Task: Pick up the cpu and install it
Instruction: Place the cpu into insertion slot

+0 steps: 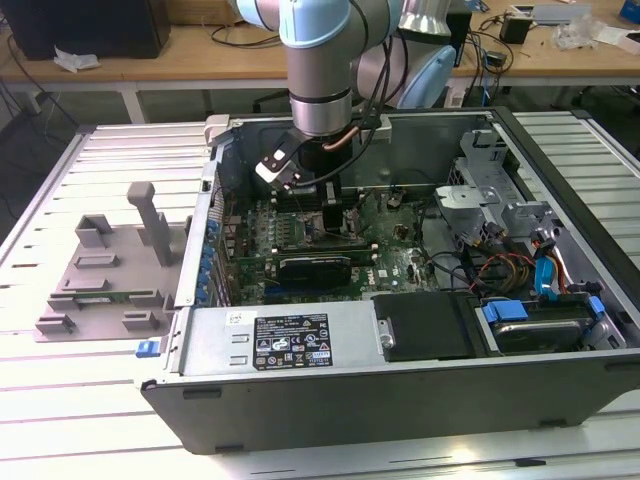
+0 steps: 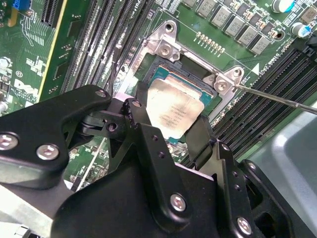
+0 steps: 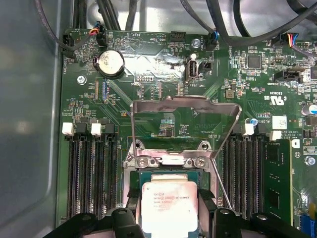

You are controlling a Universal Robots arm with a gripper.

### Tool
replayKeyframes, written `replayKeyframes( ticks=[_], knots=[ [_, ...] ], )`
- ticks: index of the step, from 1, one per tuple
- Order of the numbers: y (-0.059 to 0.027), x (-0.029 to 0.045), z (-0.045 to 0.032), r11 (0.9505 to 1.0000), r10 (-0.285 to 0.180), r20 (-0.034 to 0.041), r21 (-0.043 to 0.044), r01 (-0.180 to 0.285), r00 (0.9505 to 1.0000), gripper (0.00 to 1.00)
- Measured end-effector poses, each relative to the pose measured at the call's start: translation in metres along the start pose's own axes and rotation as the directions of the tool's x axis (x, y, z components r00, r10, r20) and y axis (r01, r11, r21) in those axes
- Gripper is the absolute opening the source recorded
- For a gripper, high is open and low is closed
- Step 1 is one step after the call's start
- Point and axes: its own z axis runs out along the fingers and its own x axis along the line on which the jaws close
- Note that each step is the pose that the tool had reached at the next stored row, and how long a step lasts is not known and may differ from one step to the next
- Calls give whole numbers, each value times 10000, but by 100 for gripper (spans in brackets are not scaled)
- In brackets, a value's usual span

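Black fingers (image 2: 143, 129) of the gripper (image 2: 171, 124) pinch the cpu (image 2: 173, 111) by opposite edges, over the open socket (image 3: 163, 176). Its metal load plate (image 3: 183, 105) stands raised over the green motherboard (image 3: 163, 79)

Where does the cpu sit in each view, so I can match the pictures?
Exterior view: hidden beneath the arm's wrist, above the motherboard.
Second wrist view: cpu tilted over the socket, beside the silver two-screw bracket.
First wrist view: cpu between the memory slot banks, beside the bracket at the socket's other end.
Shared landmark: the memory slot banks in both wrist views.
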Motion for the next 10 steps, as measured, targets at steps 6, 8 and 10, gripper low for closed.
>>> replayKeyframes(
  ticks=[6,8,10],
  knots=[
    [-17,-21,8,9999,124,-1,8,-124,9999,55],
    [-17,-22,8,9999,131,-1,10,-131,9999,55],
    [-17,-22,8,9999,131,-1,10,-131,9999,55]
  ],
)
